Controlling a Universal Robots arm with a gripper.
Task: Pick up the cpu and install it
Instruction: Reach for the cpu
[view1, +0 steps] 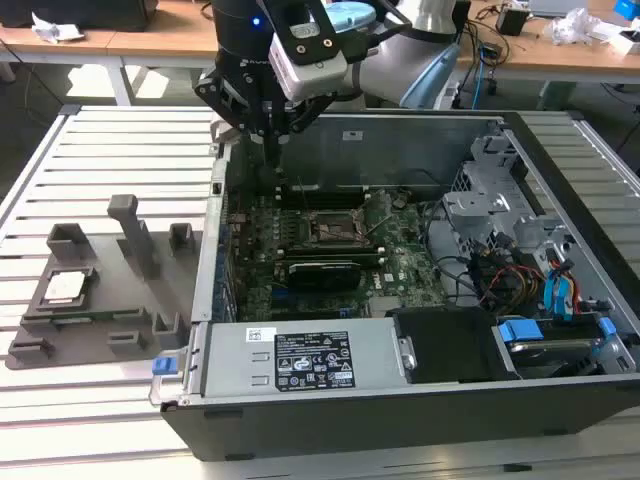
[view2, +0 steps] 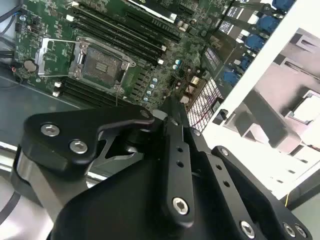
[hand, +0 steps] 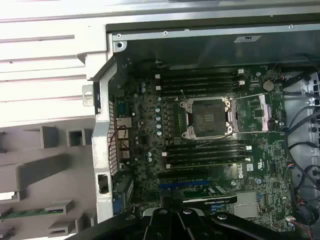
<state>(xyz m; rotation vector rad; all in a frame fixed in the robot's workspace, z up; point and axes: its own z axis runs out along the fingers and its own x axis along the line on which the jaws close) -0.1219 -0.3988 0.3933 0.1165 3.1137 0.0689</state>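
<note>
The cpu (view1: 65, 287), a small pale silvery square, lies flat in a recess of the grey fixture (view1: 120, 325) at the exterior view's left, outside the case. In the second wrist view the cpu (view2: 306, 107) sits far off beyond the case wall. My gripper (view1: 272, 150) hangs over the back left corner of the open computer case (view1: 330, 400), well apart from the cpu. Its fingers (view2: 172, 150) meet at the tip with nothing between them. The dark empty socket frame (view1: 330, 228) (view2: 102, 65) (hand: 207, 117) sits on the green motherboard.
A long black card (view1: 325, 272) (hand: 210, 200) lies just in front of the socket. Drive bays and cables (view1: 520, 270) fill the case's right side. Upright grey posts (view1: 135, 235) rise from the fixture. The slatted white table (view1: 110, 150) surrounds everything.
</note>
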